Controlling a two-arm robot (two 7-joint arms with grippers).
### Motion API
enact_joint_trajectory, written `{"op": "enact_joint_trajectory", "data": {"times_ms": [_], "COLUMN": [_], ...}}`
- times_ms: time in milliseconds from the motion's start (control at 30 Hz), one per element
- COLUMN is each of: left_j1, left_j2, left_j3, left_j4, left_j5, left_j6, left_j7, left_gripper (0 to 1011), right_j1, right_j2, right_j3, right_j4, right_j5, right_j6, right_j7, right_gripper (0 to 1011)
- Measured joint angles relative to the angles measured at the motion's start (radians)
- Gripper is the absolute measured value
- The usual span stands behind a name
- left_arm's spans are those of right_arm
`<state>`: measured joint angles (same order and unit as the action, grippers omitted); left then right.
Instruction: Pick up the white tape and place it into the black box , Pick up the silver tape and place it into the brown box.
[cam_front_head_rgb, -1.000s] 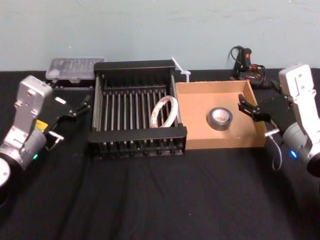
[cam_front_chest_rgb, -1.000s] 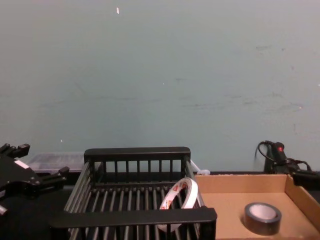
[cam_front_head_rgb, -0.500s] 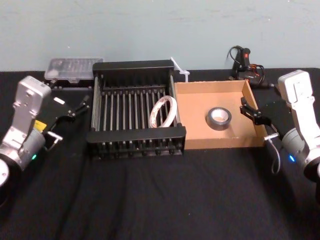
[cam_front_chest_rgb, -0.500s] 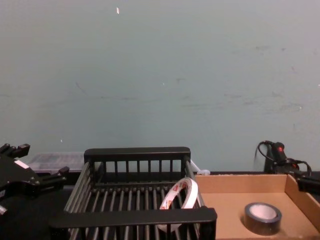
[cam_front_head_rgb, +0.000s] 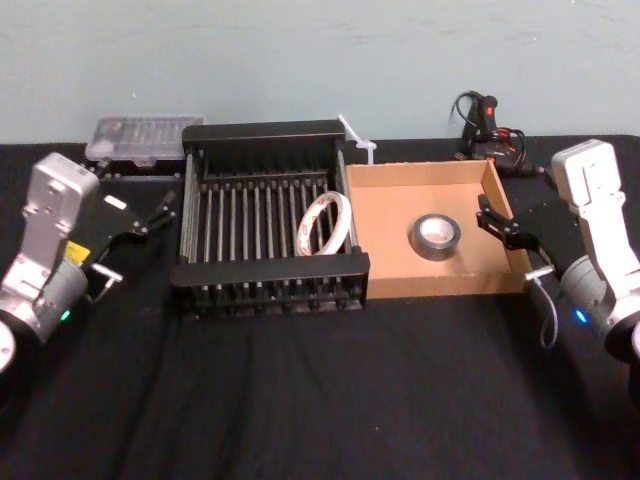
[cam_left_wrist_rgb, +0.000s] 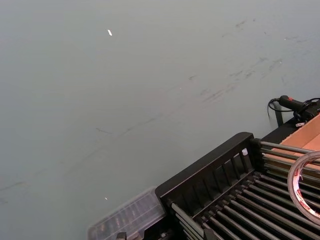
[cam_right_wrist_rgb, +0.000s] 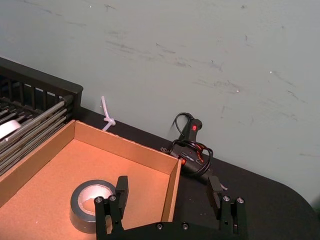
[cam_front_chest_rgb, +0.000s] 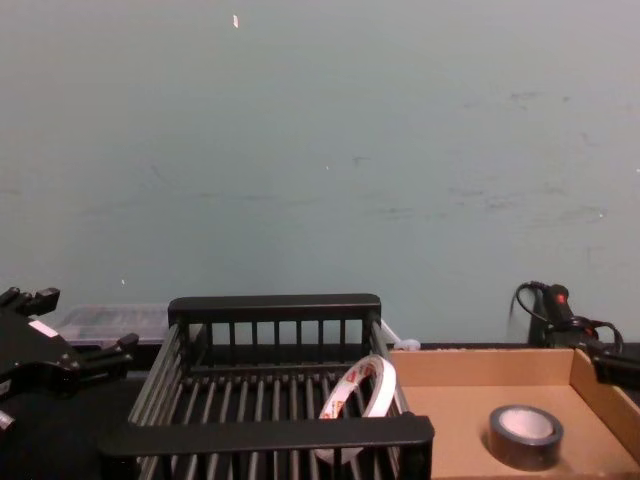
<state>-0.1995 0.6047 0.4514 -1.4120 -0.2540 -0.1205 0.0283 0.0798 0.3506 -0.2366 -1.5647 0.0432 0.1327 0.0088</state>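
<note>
The white tape (cam_front_head_rgb: 323, 224) stands on edge inside the black box (cam_front_head_rgb: 265, 272), leaning against the box's right wall, its hollow centre facing partly left and toward the front. The silver tape (cam_front_head_rgb: 436, 237) lies flat on the floor of the brown box (cam_front_head_rgb: 440, 281), core opening upward, near the middle and a little toward the right wall. The two boxes sit side by side, touching, the black one on the left.

Both rest on a desk (cam_front_head_rgb: 320, 390) covered in black cloth, with a plain pale blue-green wall (cam_front_chest_rgb: 320, 150) behind, lightly scuffed.

The left hand (cam_front_head_rgb: 165, 206) hovers just beside the black box's left wall, fingers spread apart and holding nothing. The right hand (cam_front_head_rgb: 497, 224) hangs at the brown box's right wall, fingers parted and empty; in the right wrist view its two fingertips (cam_right_wrist_rgb: 121, 186) straddle that wall, one over the box floor near the silver tape, the other over the cloth outside.

Behind the black box's left corner lies a clear plastic case (cam_front_head_rgb: 143, 138). A white cable tie (cam_front_head_rgb: 357, 139) sticks up at the back between the two boxes. A black tool with a red light and coiled wire (cam_front_head_rgb: 487, 127) rests on the cloth behind the brown box's right corner. Nothing lies over either tape.
</note>
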Motion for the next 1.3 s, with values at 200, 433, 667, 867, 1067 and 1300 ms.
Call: {"op": "enact_joint_trajectory", "data": {"times_ms": [200, 433, 667, 867, 1067, 1300], "left_j1": [0.0, 0.0, 0.0, 0.0, 0.0, 0.0], "left_j2": [0.0, 0.0, 0.0, 0.0, 0.0, 0.0], "left_j3": [0.0, 0.0, 0.0, 0.0, 0.0, 0.0], "left_j4": [0.0, 0.0, 0.0, 0.0, 0.0, 0.0], "left_j5": [0.0, 0.0, 0.0, 0.0, 0.0, 0.0], "left_j6": [0.0, 0.0, 0.0, 0.0, 0.0, 0.0], "left_j7": [0.0, 0.0, 0.0, 0.0, 0.0, 0.0], "left_gripper": [1001, 1001, 1001, 1001, 1001, 1001], "right_j1": [0.0, 0.0, 0.0, 0.0, 0.0, 0.0], "right_j2": [0.001, 0.001, 0.002, 0.002, 0.002, 0.002], "right_j3": [-0.001, -0.001, -0.002, -0.002, -0.002, -0.002], "right_j4": [-0.001, -0.001, -0.001, -0.001, -0.001, -0.001], "right_j5": [0.0, 0.0, 0.0, 0.0, 0.0, 0.0], "right_j6": [0.0, 0.0, 0.0, 0.0, 0.0, 0.0], "right_j7": [-0.001, -0.001, -0.001, -0.001, -0.001, -0.001], "right_gripper": [1002, 1002, 1002, 1002, 1002, 1000]}}
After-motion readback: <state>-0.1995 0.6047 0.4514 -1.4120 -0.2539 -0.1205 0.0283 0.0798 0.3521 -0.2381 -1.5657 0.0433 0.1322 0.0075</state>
